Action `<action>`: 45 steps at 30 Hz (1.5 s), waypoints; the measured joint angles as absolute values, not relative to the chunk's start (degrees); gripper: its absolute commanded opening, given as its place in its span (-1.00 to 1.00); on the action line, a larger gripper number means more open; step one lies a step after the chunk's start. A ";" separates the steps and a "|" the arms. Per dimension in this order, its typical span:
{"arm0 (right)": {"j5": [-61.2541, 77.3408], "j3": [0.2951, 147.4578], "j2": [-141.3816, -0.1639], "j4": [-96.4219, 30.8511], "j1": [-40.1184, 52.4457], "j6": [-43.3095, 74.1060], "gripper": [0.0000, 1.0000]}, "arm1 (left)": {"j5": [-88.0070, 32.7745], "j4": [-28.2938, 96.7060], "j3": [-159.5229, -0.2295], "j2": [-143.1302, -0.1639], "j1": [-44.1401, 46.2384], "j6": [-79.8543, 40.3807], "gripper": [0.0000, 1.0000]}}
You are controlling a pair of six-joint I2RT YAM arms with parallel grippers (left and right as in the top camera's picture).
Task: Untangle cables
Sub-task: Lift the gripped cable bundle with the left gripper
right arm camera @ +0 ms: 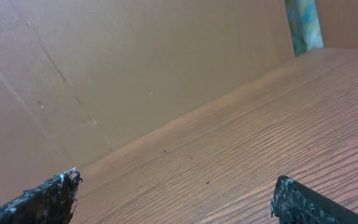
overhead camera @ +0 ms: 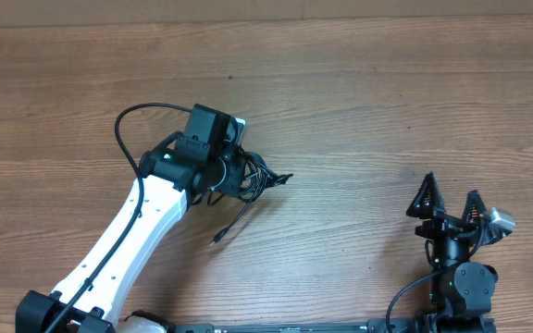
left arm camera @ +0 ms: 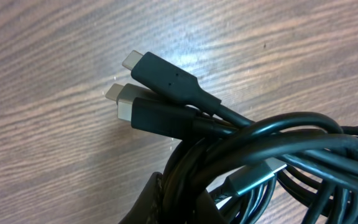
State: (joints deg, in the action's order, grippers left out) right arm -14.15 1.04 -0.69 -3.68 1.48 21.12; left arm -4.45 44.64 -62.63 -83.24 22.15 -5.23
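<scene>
The cables (overhead camera: 259, 179) are bunched in one tangle at centre-left of the overhead frame, right at the tip of the left pincer (overhead camera: 241, 172). That pincer is closed tight and the tangle appears to be pinched in it. Its fingers are hidden under the cords. One loose strand (overhead camera: 239, 215) is seen running from the tangle toward the lower left, its long axis diagonal. It ends in a small plug end (overhead camera: 218, 239) hanging above the table (overhead camera: 359, 102). A few short ends are fanned out to the right of the tangle.

In the left wrist view the cables (left arm camera: 278, 149) are packed into the lower right of the frame, looped over one another. Three USB-C plugs (left arm camera: 163, 78) are stuck out toward the upper left, side by side. Whether they touch the wood cannot be told. A silver tip (left arm camera: 253, 177) is buried among the loops.

The right pincer (overhead camera: 451, 190) is parked at the lower right of the overhead frame, well apart from the tangle, which lies to its left and slightly up. It is spread wide and nothing is held. Between its fingers (right arm camera: 42, 199) only bare table and a brown cardboard wall (right arm camera: 104, 74) are seen.

The left arm is judged far nearer. The right one would likely have to be brought leftward across the frame, probably to the loose strand.
</scene>
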 measured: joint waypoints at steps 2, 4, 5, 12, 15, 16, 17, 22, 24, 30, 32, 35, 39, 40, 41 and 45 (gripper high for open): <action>-14.13 1.04 -0.69 -3.70 1.48 21.15 1.00 | -4.47 45.23 -62.63 -83.24 22.15 -4.51 -0.92; -14.17 1.04 -0.69 -3.68 1.50 21.15 1.00 | -4.45 45.28 -62.63 -83.24 22.15 -4.21 -0.92; -14.13 1.04 -0.69 -3.68 1.48 21.12 1.00 | -4.45 45.28 -62.63 -83.24 22.15 -4.05 -0.92; -14.15 1.04 -0.69 -3.68 1.50 21.15 1.00 | -4.45 45.28 -62.63 -83.24 22.15 -4.01 -0.92; -14.13 1.04 -0.69 -3.68 1.50 21.12 1.00 | -4.45 45.28 -62.63 -83.24 22.15 -4.01 -0.92; -14.15 1.04 -0.69 -3.66 1.48 21.15 1.00 | -4.45 45.28 -62.63 -83.24 22.15 -4.01 -0.92; -14.15 1.04 -0.69 -3.68 1.48 21.15 1.00 | -4.45 45.28 -62.63 -83.24 22.15 -3.97 -0.92; -14.15 1.04 -0.69 -3.68 1.48 21.15 1.00 | -4.45 45.23 -62.63 -83.24 22.15 -3.09 -0.92; -14.15 1.04 -0.69 -3.70 1.50 21.15 1.00 | -4.49 45.19 -62.63 -83.24 22.15 -2.70 -0.92; -14.15 1.04 -0.69 -3.68 1.48 21.17 1.00 | -5.72 45.06 -62.96 -83.24 22.15 -0.60 -0.92; -14.13 1.04 -0.69 -3.68 1.50 21.15 0.99 | -5.98 45.04 -63.42 -83.24 22.15 -0.16 -0.91; -14.17 1.04 -0.69 -3.66 1.50 21.15 1.00 | -6.20 45.04 -64.20 -83.24 22.15 0.21 -0.92; -14.15 1.04 -0.69 -3.68 1.48 21.15 0.99 | -7.20 45.01 -64.95 -83.24 22.15 0.45 -0.92; -14.15 1.04 -0.69 -3.68 1.50 21.17 1.00 | -7.31 45.04 -64.95 -83.24 22.15 0.47 -0.92; -14.15 1.04 -0.69 -3.68 1.48 21.12 1.00 | -7.38 45.04 -64.95 -83.24 22.15 0.47 -0.92; -14.15 1.04 -0.69 -3.68 1.48 21.15 1.00 | -8.16 45.06 -64.97 -83.24 22.15 0.54 -0.92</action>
